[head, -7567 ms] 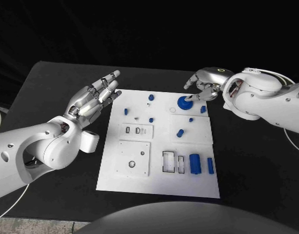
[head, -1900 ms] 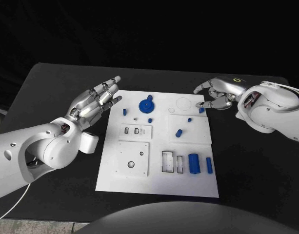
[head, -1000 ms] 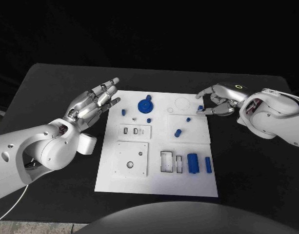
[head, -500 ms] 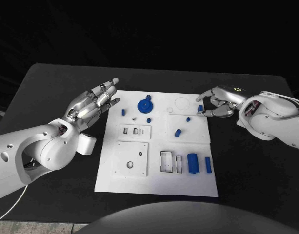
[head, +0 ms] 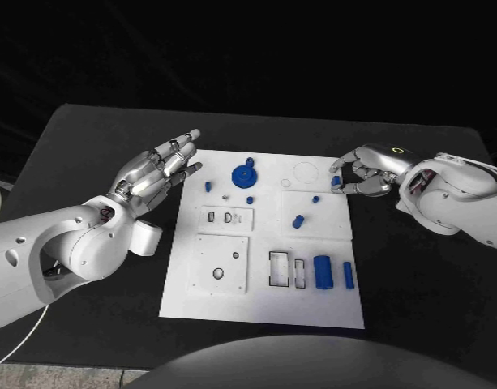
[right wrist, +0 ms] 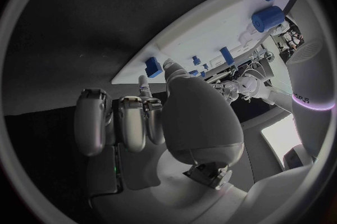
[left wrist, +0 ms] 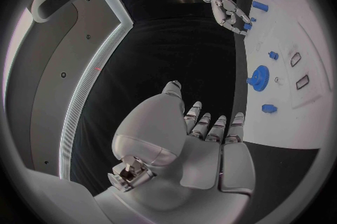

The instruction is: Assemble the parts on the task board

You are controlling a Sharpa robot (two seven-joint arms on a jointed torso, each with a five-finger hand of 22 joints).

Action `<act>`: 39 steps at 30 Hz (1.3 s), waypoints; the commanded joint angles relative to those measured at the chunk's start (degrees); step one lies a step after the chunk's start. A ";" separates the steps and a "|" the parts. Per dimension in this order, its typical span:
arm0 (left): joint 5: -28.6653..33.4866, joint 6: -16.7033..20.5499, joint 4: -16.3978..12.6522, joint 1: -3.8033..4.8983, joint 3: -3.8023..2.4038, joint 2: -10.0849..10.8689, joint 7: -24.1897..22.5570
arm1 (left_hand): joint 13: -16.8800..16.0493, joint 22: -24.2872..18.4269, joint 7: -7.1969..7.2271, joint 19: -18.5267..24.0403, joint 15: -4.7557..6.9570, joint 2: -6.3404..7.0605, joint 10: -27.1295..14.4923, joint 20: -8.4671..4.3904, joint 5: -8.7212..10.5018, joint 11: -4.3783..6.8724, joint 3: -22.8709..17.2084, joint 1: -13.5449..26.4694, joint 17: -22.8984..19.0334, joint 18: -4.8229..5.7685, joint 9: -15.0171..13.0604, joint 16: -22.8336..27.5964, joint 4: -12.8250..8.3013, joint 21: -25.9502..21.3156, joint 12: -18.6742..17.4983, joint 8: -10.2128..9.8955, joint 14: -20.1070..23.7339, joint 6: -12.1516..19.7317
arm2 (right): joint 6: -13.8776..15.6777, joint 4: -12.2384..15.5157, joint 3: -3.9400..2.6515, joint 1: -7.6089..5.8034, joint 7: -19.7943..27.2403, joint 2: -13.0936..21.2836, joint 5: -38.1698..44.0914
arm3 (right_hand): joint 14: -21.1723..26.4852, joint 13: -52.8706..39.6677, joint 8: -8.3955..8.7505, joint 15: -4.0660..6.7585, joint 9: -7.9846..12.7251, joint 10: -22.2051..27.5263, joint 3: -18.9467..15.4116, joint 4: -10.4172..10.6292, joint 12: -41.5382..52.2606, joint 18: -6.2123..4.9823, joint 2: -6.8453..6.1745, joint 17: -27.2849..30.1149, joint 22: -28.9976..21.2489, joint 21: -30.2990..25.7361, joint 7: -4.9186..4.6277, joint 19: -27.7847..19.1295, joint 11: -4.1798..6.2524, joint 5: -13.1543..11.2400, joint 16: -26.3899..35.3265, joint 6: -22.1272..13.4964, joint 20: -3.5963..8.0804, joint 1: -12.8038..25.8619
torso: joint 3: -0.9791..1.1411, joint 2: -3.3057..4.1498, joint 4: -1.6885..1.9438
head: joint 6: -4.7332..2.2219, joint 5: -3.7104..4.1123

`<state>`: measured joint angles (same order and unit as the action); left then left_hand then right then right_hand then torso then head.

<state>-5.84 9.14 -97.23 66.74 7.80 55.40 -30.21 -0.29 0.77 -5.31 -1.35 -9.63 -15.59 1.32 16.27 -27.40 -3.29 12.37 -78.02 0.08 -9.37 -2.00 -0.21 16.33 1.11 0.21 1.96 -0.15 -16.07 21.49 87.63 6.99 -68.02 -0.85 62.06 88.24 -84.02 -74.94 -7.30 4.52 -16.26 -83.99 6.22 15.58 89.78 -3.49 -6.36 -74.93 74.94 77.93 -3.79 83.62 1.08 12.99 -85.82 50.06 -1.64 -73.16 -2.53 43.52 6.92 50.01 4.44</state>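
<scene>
Reaching in at the far right edge of the task board (head: 260,304), the right hand (head: 365,172) has its fingers curled around a small blue part (head: 336,181) that sits close to the board's rim. Whether the fingertips already pinch that part or only bracket it cannot be told from these views. The left hand (head: 155,171) hangs off the board's left edge, fingers extended and slightly apart, holding nothing. A blue gear (head: 245,176) sits on the far half of the board; other blue parts lie nearer the middle and in the near right area.

Risks noted: the part is small and close to the rim, so an off-centre pinch could flick it onto the black table (head: 435,267). The board appears unrestrained; sideways finger pressure may shift it and disturb loose parts.
</scene>
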 commanded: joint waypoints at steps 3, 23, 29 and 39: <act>0.05 -1.20 0.00 0.01 -0.02 -0.12 -0.34 | -0.09 0.09 -0.31 -0.15 -0.36 -0.36 0.06 0.37 -0.14 -0.37 -0.22 -0.24 -0.08 -0.89 -0.07 0.21 -0.07 0.22 0.16 0.13 0.15 -0.20 | -0.82 -0.16 0.00 0.07 0.03 -0.08 0.32 | -4.87 -15.06 -0.44 0.26 -0.22 -6.01 0.19 -0.18 0.22 0.23 0.21 -9.54 8.06 -0.51 -0.09 -0.45 0.20 0.47 0.53 0.59 -0.05 -0.69 | -0.05 -0.04 -0.01 | -0.01 0.21; 0.10 -1.51 0.30 0.01 -0.02 -0.30 -0.13 | -0.08 0.10 -0.33 -0.18 -0.42 -0.37 0.05 0.39 -0.13 -0.39 -0.24 -0.24 -0.08 -0.89 -0.06 0.21 -0.06 0.24 0.16 0.11 0.15 -0.14 | -0.77 -0.20 0.00 0.24 -0.10 -0.02 0.83 | -4.54 -15.06 -2.30 0.28 -1.64 -6.01 0.08 -1.13 0.22 -0.06 0.21 -8.21 7.51 -1.89 0.01 -1.11 0.26 0.55 1.65 2.17 -0.05 -2.19 | -0.01 0.02 -0.10 | -0.01 0.47; 0.11 -1.66 0.35 0.01 -0.02 -0.35 -0.08 | -0.08 0.11 -0.34 -0.20 -0.45 -0.36 0.05 0.39 -0.10 -0.40 -0.23 -0.23 -0.08 -0.88 -0.06 0.21 -0.05 0.26 0.16 0.11 0.15 -0.17 | -0.94 -0.24 0.00 0.27 -0.45 -0.05 1.00 | -4.44 -15.06 -2.75 0.30 -2.00 -6.01 0.03 -1.30 0.22 -0.17 0.21 -7.80 7.28 -2.39 0.01 -1.35 0.27 0.50 2.00 2.41 -0.04 -2.43 | 0.00 -0.03 -0.07 | -0.01 0.74; 0.11 -1.83 0.42 0.00 -0.01 -0.32 -0.03 | -0.09 0.11 -0.34 -0.21 -0.46 -0.34 0.07 0.40 -0.08 -0.40 -0.22 -0.22 -0.08 -0.88 -0.06 0.21 -0.04 0.27 0.16 0.11 0.15 -0.18 | -0.82 -0.23 0.00 0.29 -1.01 -0.34 1.28 | -4.24 -15.06 -5.06 0.45 -3.81 -6.01 -0.22 -1.73 0.22 -0.39 0.79 -7.06 6.86 -3.51 0.42 -1.80 0.53 0.20 2.62 3.44 0.07 -2.89 | -0.04 -0.01 -0.04 | -0.01 0.88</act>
<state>-5.81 8.60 -96.76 66.73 7.81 55.19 -29.91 -0.30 0.80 -5.31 -1.48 -9.83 -15.59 1.32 16.40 -27.40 -3.29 12.37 -78.02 0.09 -9.37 -1.99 -0.21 16.33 1.11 0.21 1.96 0.05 -16.07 21.18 87.38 6.99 -67.78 -1.26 61.81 88.56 -84.02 -74.91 -12.21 4.52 -19.95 -83.99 5.93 14.19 89.78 -3.50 -5.59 -74.91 74.91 74.65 -3.26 82.20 1.08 13.22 -83.37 53.04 -1.49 -75.72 -2.54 43.51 6.88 50.01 5.36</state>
